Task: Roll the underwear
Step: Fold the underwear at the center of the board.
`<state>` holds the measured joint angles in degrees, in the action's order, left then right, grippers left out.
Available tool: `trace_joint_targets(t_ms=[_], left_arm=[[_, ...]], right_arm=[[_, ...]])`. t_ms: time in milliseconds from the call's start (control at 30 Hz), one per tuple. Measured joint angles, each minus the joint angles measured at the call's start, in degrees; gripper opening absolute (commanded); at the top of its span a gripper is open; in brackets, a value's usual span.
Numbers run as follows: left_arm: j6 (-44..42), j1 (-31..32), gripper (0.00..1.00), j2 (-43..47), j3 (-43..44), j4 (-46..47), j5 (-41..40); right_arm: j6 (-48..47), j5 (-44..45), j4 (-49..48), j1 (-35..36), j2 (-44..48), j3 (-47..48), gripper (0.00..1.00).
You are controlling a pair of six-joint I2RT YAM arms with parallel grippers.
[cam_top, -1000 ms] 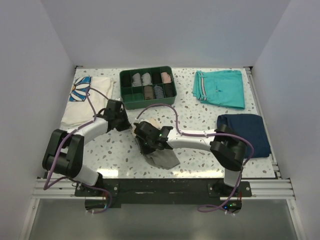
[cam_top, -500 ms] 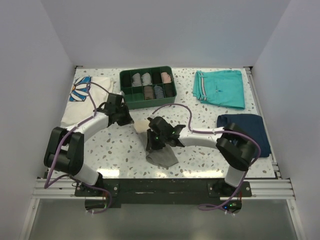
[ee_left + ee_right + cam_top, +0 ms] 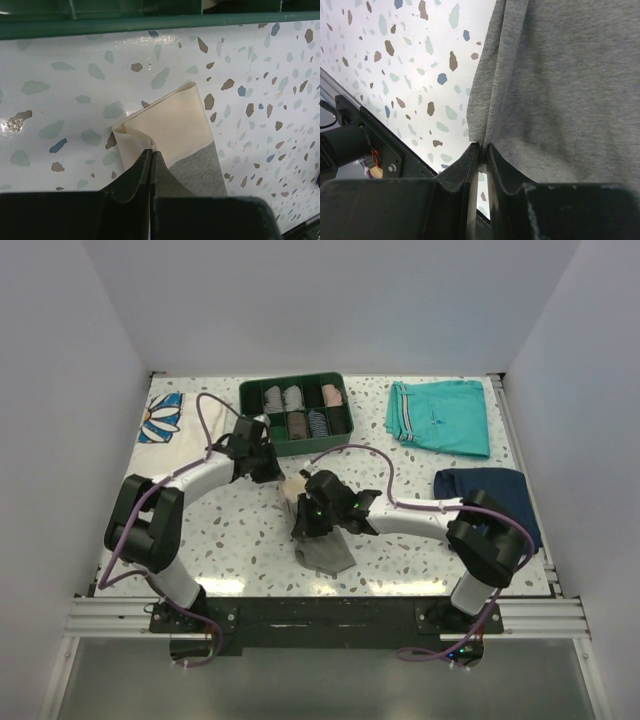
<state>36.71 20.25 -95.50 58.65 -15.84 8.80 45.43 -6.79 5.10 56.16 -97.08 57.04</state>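
Soft matt knit cloth underwear (image 3: 172, 127), cream band, grey body, glossy smooth speckled stone-look table (image 3: 65, 85), smooth green plastic tray (image 3: 295, 447) upper centre, dull ribbed metal rail (image 3: 540, 612) along bottom

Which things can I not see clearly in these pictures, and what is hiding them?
Top view: the right gripper covers the middle of the underwear.
Left wrist view: the top edge cuts off the green tray; its contents hardly show.
Right wrist view: the frame edges cut off the underwear; its whole shape is hidden.
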Motion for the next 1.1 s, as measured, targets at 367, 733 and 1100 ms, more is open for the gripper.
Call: trace_joint_targets(t_ms=[367, 733, 1100], left_arm=[[0.11, 0.96, 0.0, -3.76, 4.5, -1.07, -0.04], [0.13, 2.47, 0.0, -8.39, 8.7, -1.49, 0.04], [0.13, 4.92, 0.0, -13.33, 15.23, -1.84, 0.79]], right_arm=[[1.07, 2.8, 0.13, -3.65, 3.85, -4.35, 0.16], [1.05, 4.61, 1.33, -5.62, 5.75, -5.88, 0.16], [1.03, 7.21, 3.39, -5.62, 5.77, -6.08, 0.15]])
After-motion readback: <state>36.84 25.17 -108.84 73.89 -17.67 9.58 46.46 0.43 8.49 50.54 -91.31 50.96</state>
